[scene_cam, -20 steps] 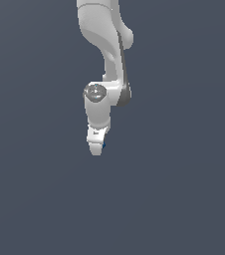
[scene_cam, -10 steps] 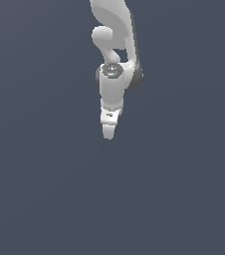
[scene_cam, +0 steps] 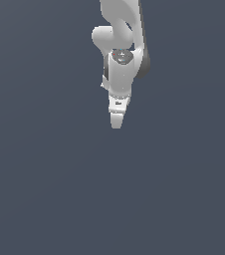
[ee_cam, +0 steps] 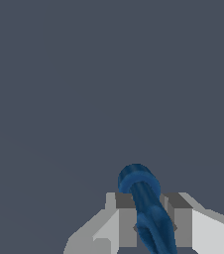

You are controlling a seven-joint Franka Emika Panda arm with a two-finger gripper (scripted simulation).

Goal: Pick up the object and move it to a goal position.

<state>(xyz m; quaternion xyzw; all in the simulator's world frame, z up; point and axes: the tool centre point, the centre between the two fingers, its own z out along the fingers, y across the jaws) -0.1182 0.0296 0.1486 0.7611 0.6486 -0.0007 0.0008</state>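
Note:
In the wrist view the object (ee_cam: 146, 206) is a dark blue elongated piece with a rounded knob end, held between the two grey pads (ee_cam: 125, 218) of my gripper (ee_cam: 151, 221), which is shut on it. In the exterior view the white arm hangs from above, and the gripper (scene_cam: 116, 122) points down with its fingers pressed together; the object is hidden there behind the fingers.
A plain dark grey-blue surface (scene_cam: 59, 189) fills both views, with no other objects or edges in sight.
The arm has swung toward the exterior view's right and the gripper has risen; its fingers stay pressed together throughout.

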